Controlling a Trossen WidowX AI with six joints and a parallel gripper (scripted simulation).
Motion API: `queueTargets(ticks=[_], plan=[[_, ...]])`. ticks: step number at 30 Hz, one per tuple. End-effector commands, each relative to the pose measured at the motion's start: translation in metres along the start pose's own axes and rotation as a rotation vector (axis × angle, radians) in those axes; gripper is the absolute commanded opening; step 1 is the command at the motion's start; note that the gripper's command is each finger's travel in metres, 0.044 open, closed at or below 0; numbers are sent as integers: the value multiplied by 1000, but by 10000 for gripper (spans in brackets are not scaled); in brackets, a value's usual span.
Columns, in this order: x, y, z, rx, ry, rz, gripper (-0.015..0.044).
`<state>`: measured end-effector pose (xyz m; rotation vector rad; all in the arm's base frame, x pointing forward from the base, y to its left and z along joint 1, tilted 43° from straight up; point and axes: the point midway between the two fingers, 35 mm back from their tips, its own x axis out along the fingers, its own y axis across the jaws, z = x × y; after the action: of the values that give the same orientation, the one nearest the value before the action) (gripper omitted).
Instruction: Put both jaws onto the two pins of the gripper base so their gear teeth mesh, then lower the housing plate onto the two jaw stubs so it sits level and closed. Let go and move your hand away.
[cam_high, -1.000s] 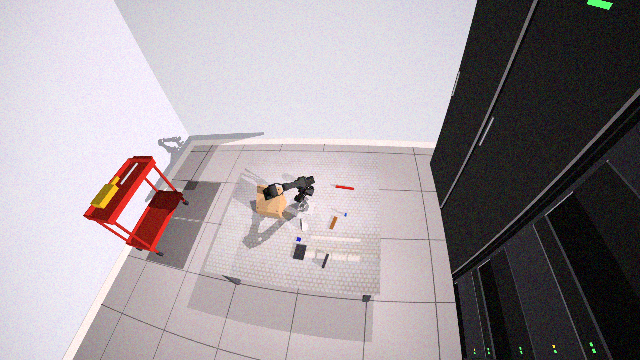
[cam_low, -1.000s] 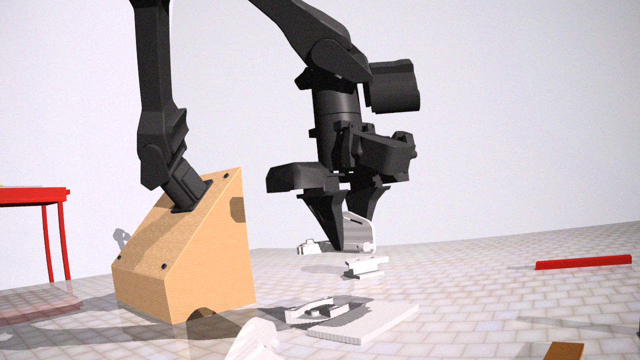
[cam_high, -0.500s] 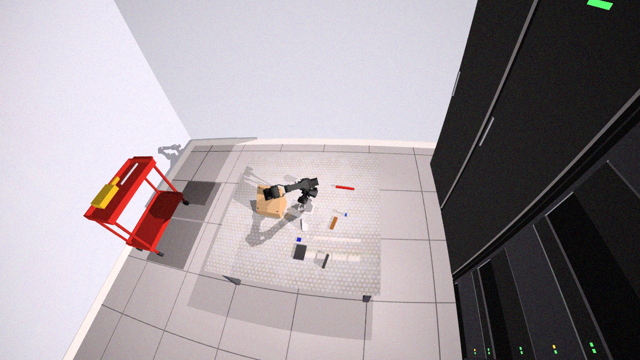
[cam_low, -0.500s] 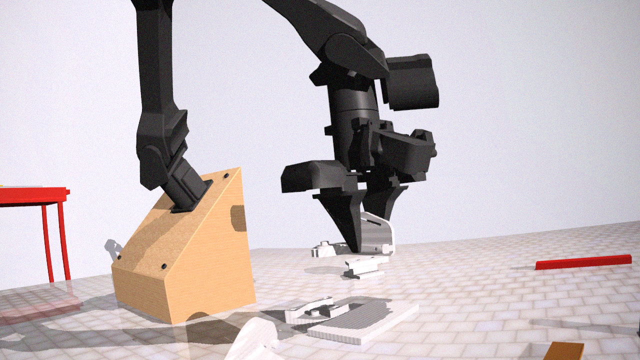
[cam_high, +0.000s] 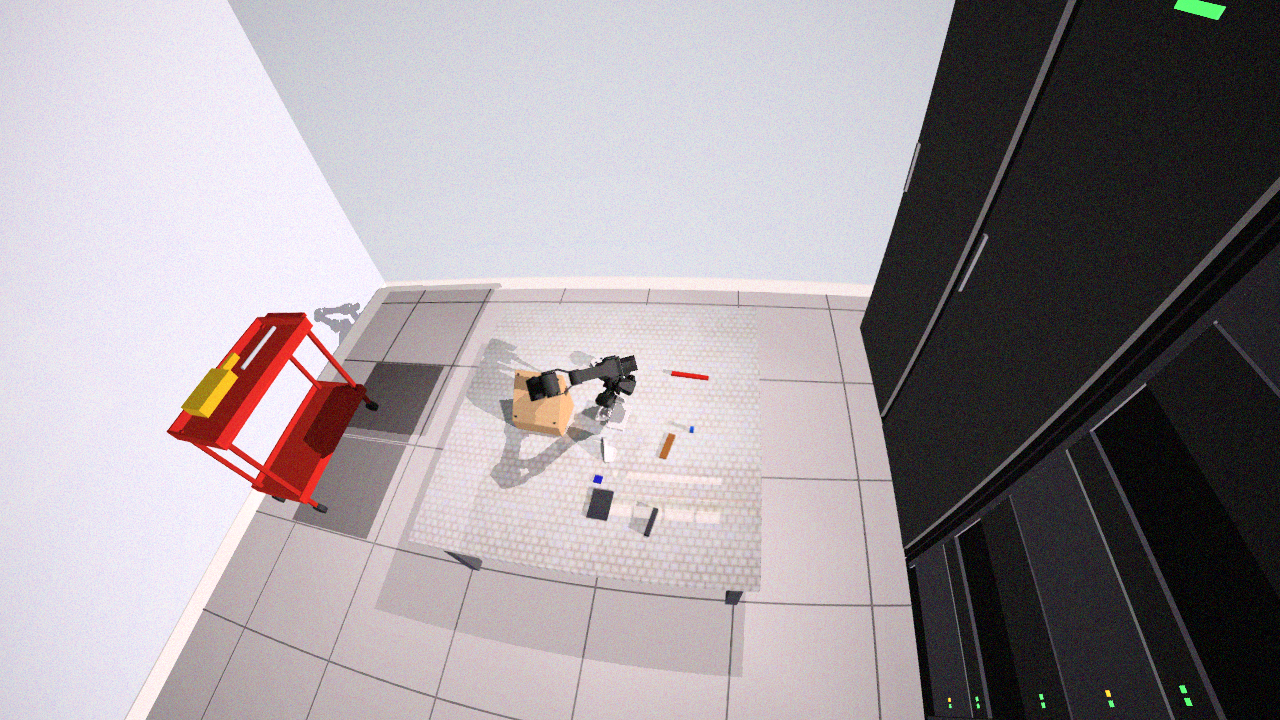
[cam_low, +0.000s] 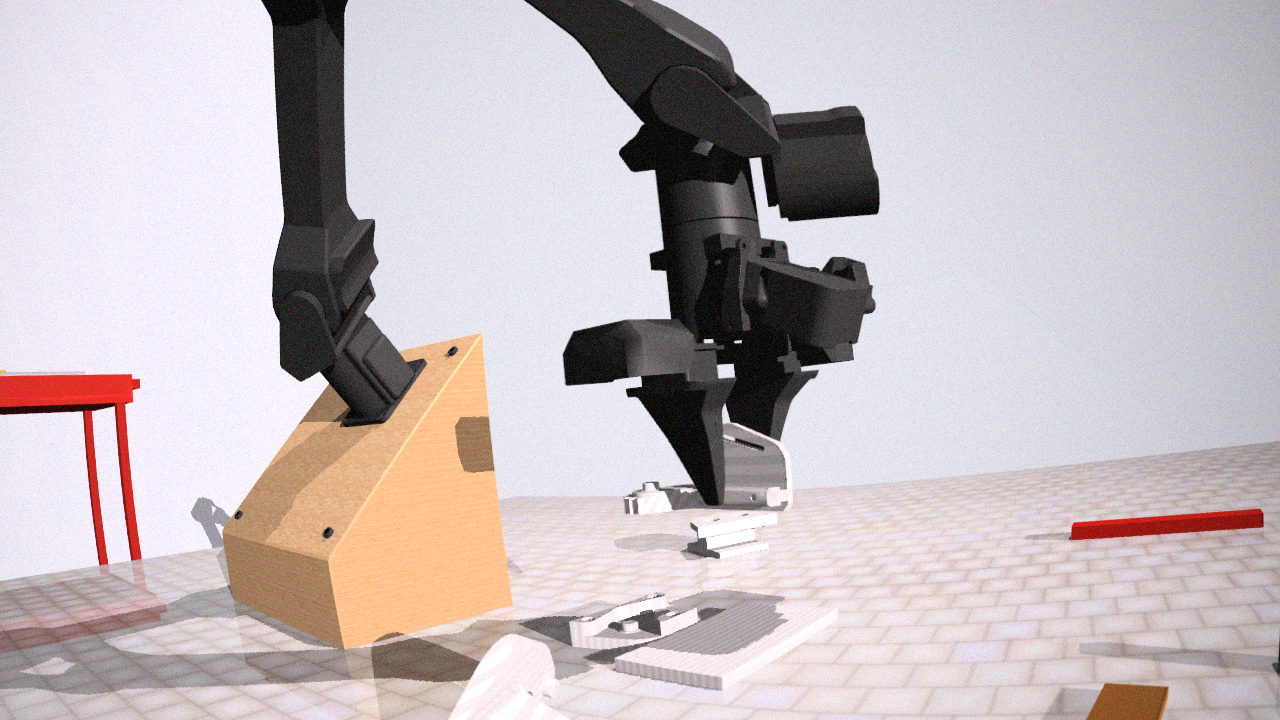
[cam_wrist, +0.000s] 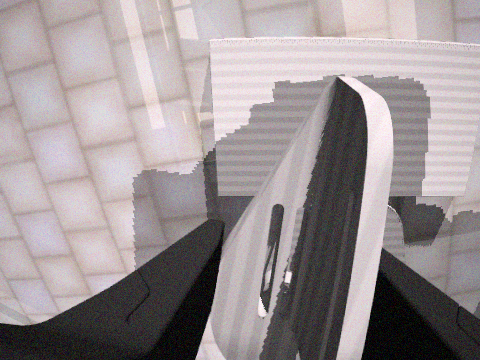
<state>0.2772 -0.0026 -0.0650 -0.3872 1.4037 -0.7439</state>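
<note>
My gripper is shut on a white jaw, whose slotted paddle stands upright between the fingers. The held jaw's toothed end points left in the exterior view. The jaw is above the table, clear of the other parts. The white gripper base seems to lie against a ribbed rectangular slab. A second white jaw lies in front. A white I-profile part sits behind; I cannot tell whether it or the slab is the housing plate.
A wooden wedge carries the arm. On the table are a red bar, an orange-brown block, a blue cube, a dark block and a dark bar.
</note>
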Motion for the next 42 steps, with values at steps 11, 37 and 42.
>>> queueTargets(ticks=[11, 37, 42], plan=[[0, -1, 1, -7, -3, -5, 134], [34, -1, 2, -7, -3, -5, 134], [42, -2, 1, -7, -3, -6, 134]])
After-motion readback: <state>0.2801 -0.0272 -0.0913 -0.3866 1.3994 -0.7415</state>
